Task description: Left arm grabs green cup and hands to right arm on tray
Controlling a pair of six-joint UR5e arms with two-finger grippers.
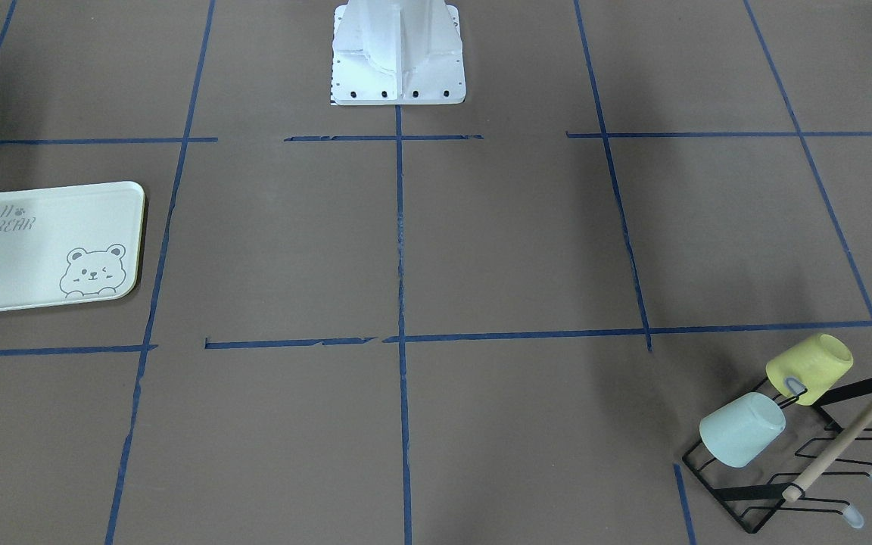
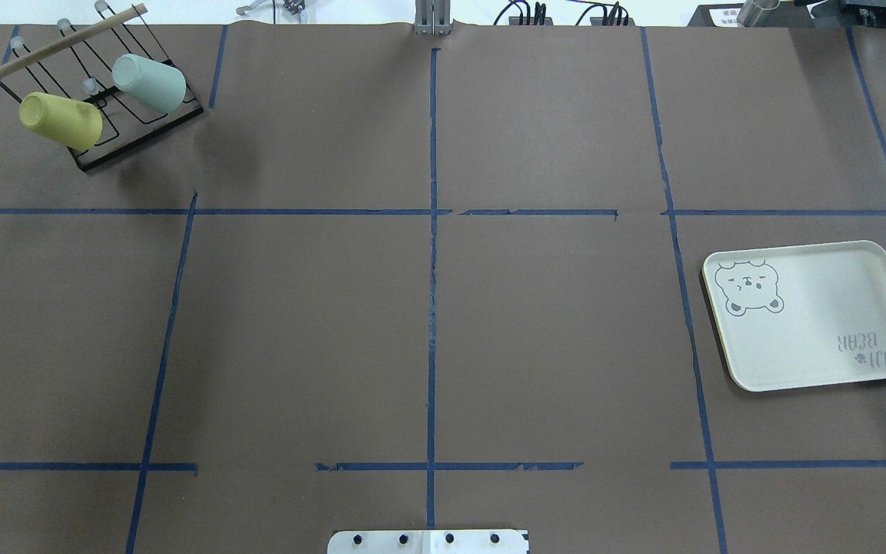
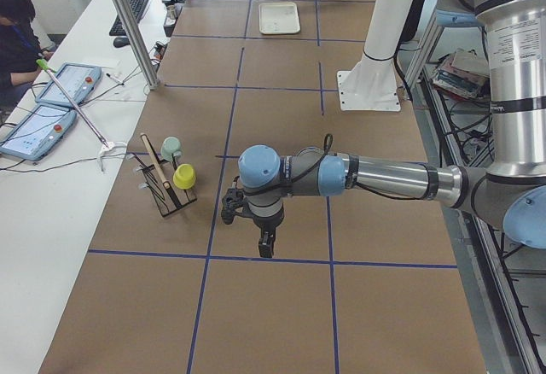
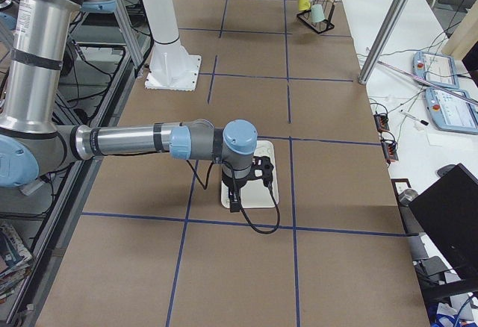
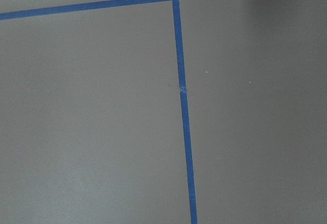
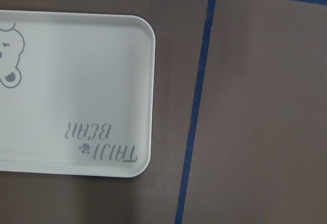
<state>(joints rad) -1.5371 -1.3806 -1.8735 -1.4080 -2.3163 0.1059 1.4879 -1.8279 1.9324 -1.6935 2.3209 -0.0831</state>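
Note:
The pale mint-green cup lies tilted on a peg of the black wire rack, next to a yellow-green cup. In the overhead view the green cup is at the far left. The cream tray with the bear drawing lies empty at the right. My left gripper shows only in the exterior left view, hanging over the table apart from the rack; I cannot tell if it is open. My right gripper shows only in the exterior right view, above the tray's near edge; I cannot tell its state.
The brown table is marked with blue tape lines. The robot's white base stands at the middle of the near edge. A wooden bar runs across the rack. An operator and tablets are beside the table.

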